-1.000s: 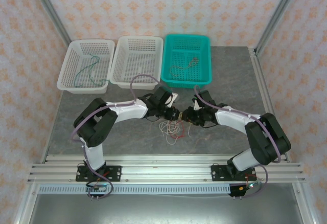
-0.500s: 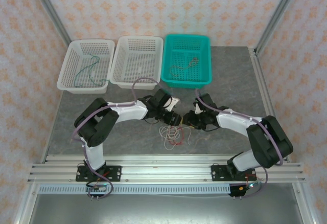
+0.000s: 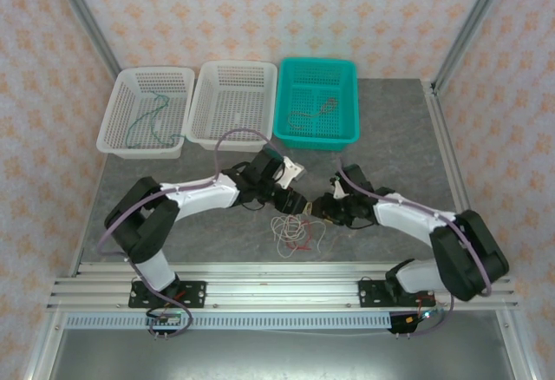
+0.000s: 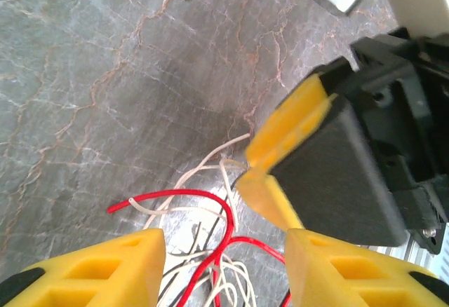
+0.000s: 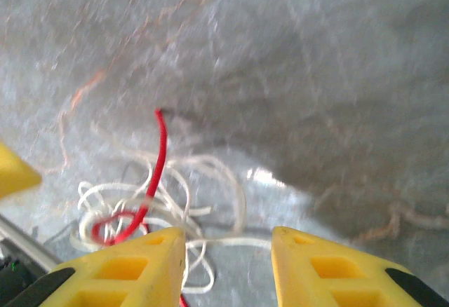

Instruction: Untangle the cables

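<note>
Both arms now sit over the red and white cables (image 3: 295, 231) near the desk (image 3: 390, 137) front edge. Left claw (image 4: 224, 240) and right claw (image 5: 228, 233) stand parted astride strands, likely to regrip.

Top camera overlooks whole table (image 3: 395, 133); both wrist cameras close, facing down, share cable tangle (image 3: 293, 229).

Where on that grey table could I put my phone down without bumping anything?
Bare table lies right of the teal basket, out to the metal rail. A smaller patch sits between the leftmost white basket and the left arm. The middle is crowded: it and the right arm meet over the tangled cables.
</note>
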